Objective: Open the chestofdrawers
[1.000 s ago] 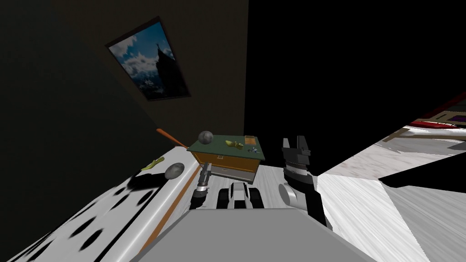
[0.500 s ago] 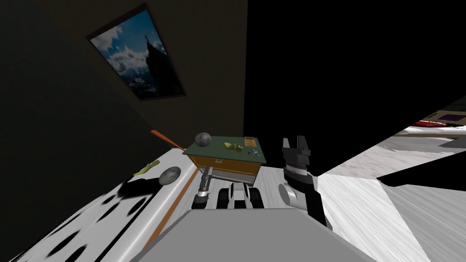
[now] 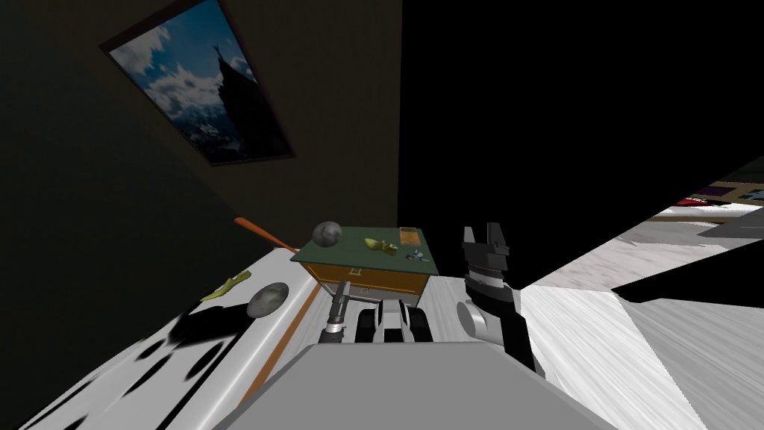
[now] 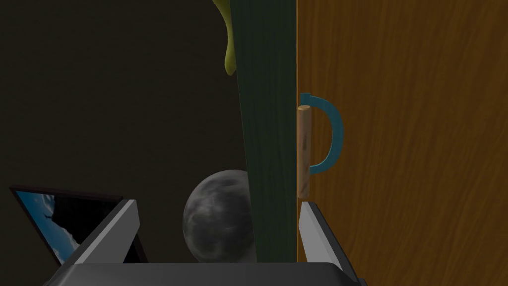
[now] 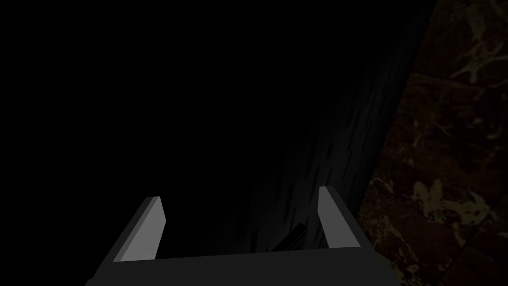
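The chest of drawers [image 3: 384,278] has a dark green top [image 3: 358,251] and an orange-brown wooden front. In the left wrist view its drawer front [image 4: 412,149] carries a handle [image 4: 317,139], a blue arc with a wooden bar. My left gripper [image 3: 342,290] [image 4: 218,204] is open, just short of the front. One of its fingers [image 4: 312,231] sits right below the handle's bar, and the green top's edge [image 4: 265,124] runs between the fingers. My right gripper [image 3: 486,233] [image 5: 239,196] is open and empty, held up to the right of the chest.
A grey ball [image 3: 327,234] [image 4: 218,216], a yellow-green object [image 3: 380,244] and a small orange box [image 3: 408,236] lie on the chest top. A white, black-spotted surface [image 3: 186,351] at left holds another grey ball [image 3: 268,298]. A picture [image 3: 198,89] hangs on the dark wall. A black area lies behind and to the right.
The whole head view has shifted, so I have moved: the picture slid up and left and the chest sits lower. My left gripper has edged right along the chest front. The right arm stays put.
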Controlling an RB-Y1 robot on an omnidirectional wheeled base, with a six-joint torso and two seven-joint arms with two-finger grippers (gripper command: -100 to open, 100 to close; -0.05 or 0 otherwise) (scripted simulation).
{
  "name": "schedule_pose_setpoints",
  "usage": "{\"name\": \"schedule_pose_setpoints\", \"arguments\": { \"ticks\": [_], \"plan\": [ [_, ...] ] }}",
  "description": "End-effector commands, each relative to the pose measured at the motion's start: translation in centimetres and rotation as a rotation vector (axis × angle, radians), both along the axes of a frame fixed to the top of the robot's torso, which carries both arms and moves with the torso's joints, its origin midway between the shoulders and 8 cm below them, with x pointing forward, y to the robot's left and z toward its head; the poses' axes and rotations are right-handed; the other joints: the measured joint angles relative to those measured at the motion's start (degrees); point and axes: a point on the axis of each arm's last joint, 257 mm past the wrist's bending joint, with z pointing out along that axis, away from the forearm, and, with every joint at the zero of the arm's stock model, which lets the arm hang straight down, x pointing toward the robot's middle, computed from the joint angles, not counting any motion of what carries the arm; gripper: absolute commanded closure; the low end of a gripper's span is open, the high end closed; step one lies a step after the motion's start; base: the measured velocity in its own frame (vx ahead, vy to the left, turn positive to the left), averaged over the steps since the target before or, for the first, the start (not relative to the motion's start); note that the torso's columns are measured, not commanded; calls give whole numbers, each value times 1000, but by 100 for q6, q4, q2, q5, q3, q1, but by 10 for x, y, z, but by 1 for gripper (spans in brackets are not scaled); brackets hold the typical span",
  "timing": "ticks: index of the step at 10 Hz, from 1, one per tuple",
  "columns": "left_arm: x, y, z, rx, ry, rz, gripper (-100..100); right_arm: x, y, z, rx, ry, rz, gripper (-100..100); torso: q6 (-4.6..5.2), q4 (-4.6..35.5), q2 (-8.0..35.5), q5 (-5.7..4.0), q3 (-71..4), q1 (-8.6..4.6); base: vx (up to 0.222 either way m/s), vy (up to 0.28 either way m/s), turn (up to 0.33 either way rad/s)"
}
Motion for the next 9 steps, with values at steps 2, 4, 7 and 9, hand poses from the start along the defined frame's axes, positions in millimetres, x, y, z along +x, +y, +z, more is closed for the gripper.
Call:
{"name": "schedule_pose_setpoints", "arguments": {
  "ticks": [2,4,7,9],
  "plan": [
    [-20,-4,-26,-7,41,-3,-100,0,0,0,0,0,0,0,1,6,21,1,13,0,20,30,-85],
    [-27,-7,-34,-10,54,-4,-100,0,0,0,0,0,0,0,0,1,5,-1,2,-3,20,28,-81],
    [-27,-7,-34,-10,54,-4,-100,0,0,0,0,0,0,0,0,1,5,-3,3,-10,-1,-2,5],
    [-27,-7,-34,-10,54,-4,-100,0,0,0,0,0,0,0,0,1,2,0,1,-3,0,0,0]
  ]
}}
